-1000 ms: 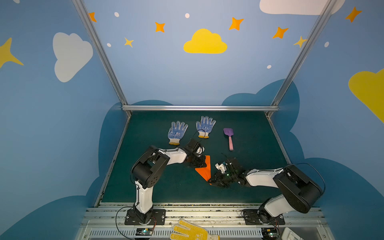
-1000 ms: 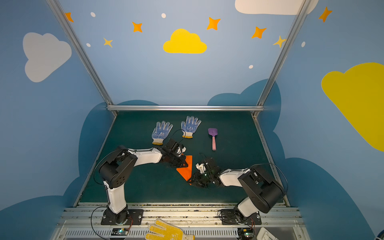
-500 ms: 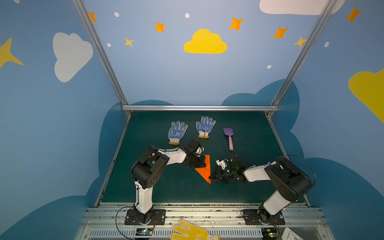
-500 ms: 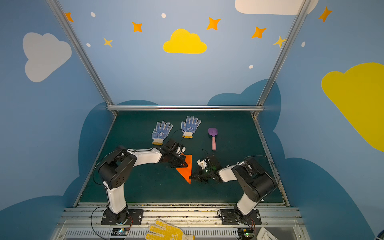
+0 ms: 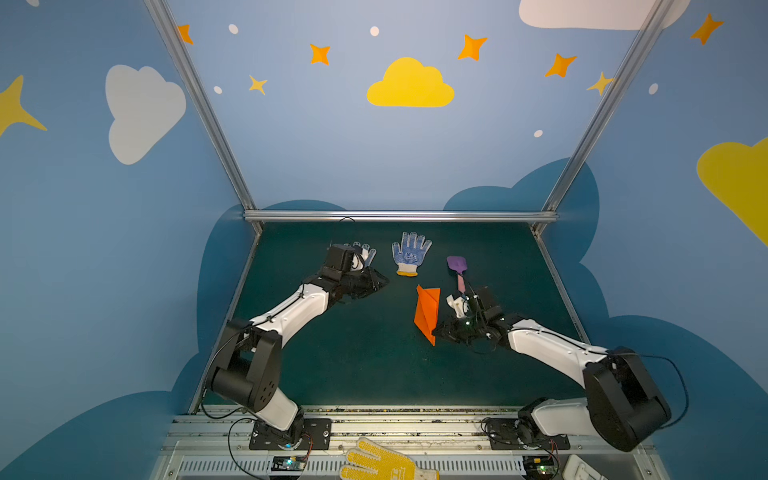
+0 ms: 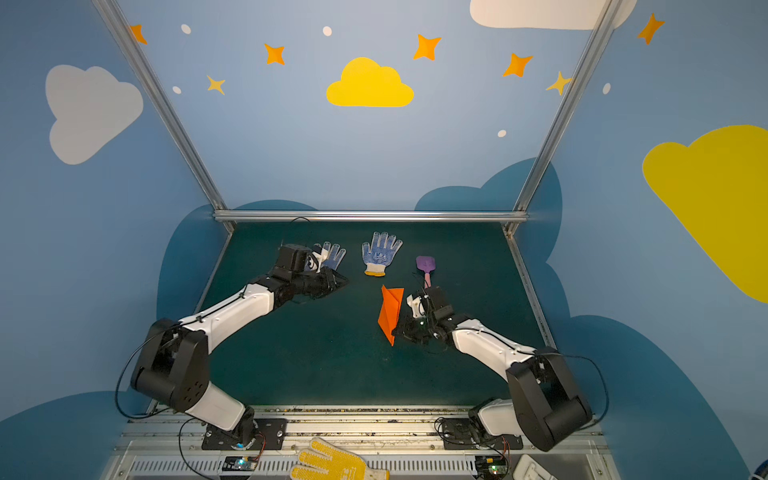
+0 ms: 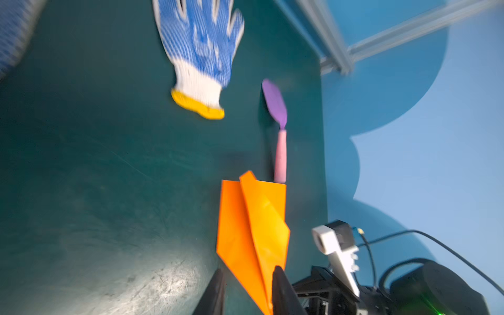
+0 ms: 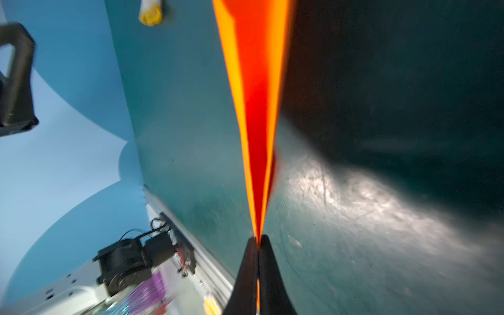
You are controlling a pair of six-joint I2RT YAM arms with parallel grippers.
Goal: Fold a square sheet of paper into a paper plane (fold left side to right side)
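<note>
The orange paper plane point(image 5: 427, 313) point(image 6: 390, 313) is a narrow folded dart in mid-table, held up off the table with its point toward the front. My right gripper point(image 5: 441, 332) point(image 6: 402, 330) is shut on its pointed end. In the right wrist view the black fingertips point(image 8: 249, 245) pinch the plane point(image 8: 256, 109), which fans out beyond them. My left gripper point(image 5: 380, 282) point(image 6: 343, 282) stands open to the plane's left, apart from it. In the left wrist view its gripper point(image 7: 248, 270) frames the plane point(image 7: 253, 226) farther off.
A blue dotted glove point(image 5: 410, 255) lies at the back, and a second glove point(image 5: 368, 253) is partly hidden behind the left wrist. A purple-and-pink toy shovel point(image 5: 457, 268) lies just behind the right gripper. A yellow glove point(image 5: 382, 461) rests on the front rail.
My left gripper has opened, let go of the plane and drawn back to the left. My right gripper has shut on the plane's point and lifted it off the table.
</note>
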